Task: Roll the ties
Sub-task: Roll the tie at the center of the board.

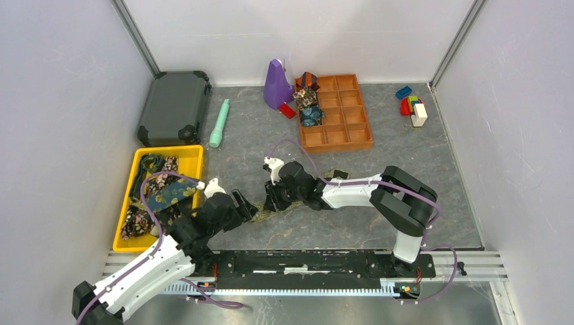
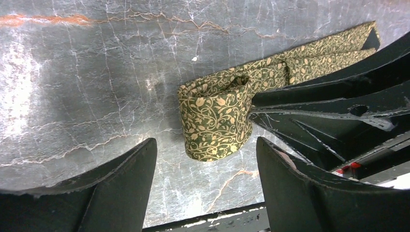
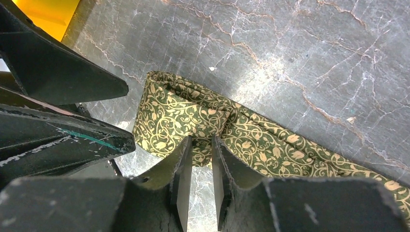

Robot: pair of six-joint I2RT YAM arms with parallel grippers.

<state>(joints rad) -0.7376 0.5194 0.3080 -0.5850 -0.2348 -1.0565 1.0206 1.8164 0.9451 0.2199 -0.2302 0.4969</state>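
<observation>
Grey marbled counter (image 1: 352, 223) is seen underneath. The left gripper (image 2: 205, 145) is spread wide astride the half-rolled olive-gold tie (image 2: 212, 116). The right gripper (image 3: 199, 142) is nearly closed at its fold; a pinch cannot be told. Tight, even turns are advised, with the loose length toward 2 o'clock drawn straight.

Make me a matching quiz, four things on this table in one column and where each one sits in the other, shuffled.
Things:
1. olive-gold tie
2. yellow bin
3. teal cylinder
4. toy blocks

Places:
A. beside the dark case
B. far right corner
C. near left, holding loose ties
D. in the middle, partly rolled

Pairs: 1-D, 2-C, 3-A, 4-B
</observation>
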